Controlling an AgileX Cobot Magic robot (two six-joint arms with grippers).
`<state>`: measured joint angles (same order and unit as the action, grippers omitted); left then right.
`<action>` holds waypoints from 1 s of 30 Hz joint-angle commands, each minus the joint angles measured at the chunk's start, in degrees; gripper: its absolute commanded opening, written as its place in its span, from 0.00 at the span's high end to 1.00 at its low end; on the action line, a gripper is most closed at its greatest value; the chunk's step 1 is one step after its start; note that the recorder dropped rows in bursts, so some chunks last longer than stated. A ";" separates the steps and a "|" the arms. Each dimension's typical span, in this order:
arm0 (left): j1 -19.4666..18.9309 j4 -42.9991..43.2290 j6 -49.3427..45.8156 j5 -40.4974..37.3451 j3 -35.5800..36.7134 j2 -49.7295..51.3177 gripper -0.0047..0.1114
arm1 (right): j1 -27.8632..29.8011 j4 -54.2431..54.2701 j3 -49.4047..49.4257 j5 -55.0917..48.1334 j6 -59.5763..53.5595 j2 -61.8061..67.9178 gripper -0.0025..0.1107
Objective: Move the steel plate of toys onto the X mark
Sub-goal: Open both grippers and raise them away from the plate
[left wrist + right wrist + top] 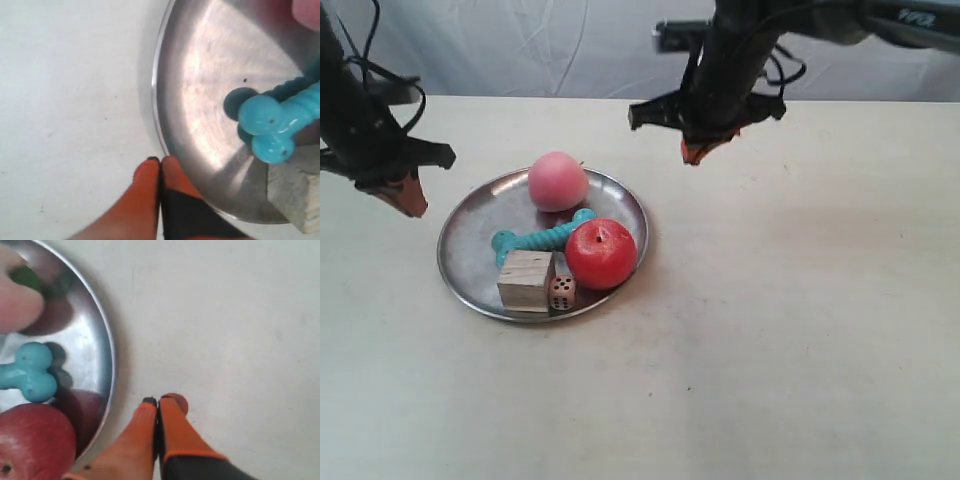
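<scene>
The steel plate (pixel 470 235) lies left of the table's middle, holding a pink ball (pixel 557 181), red apple (pixel 601 254), teal dog-bone (pixel 542 238), wooden cube (pixel 526 280) and die (pixel 561 292). My left gripper (pixel 408 197) hovers just off the plate's left rim (pixel 157 95); in the left wrist view the gripper (pixel 160 160) is shut and empty. My right gripper (pixel 692 152) hangs above the table past the plate's far right edge; the right wrist view shows that gripper (pixel 158 401) shut and empty beside the plate's rim (pixel 111 360). No X mark shows.
Bare beige tabletop (pixel 800 300) stretches to the right of the plate and toward the front. A white backdrop (pixel 540 45) closes off the table's far edge.
</scene>
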<state>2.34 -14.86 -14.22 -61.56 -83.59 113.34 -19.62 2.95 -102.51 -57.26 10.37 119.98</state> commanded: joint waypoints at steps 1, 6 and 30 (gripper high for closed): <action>-0.11 -3.82 -3.61 3.84 1.06 -9.57 0.96 | 0.13 -2.95 0.94 0.43 0.28 -10.35 0.97; 0.10 -10.87 -10.21 11.35 8.24 -23.97 0.96 | 0.13 -1.94 9.65 4.76 -0.38 -24.03 0.97; 0.10 -29.09 -28.18 25.65 39.88 -60.63 0.96 | 0.13 -2.34 63.33 16.92 -1.56 -80.70 0.97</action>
<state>2.34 -43.91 -42.23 -36.56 -43.84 53.14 -19.62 0.59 -39.44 -36.67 8.80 42.00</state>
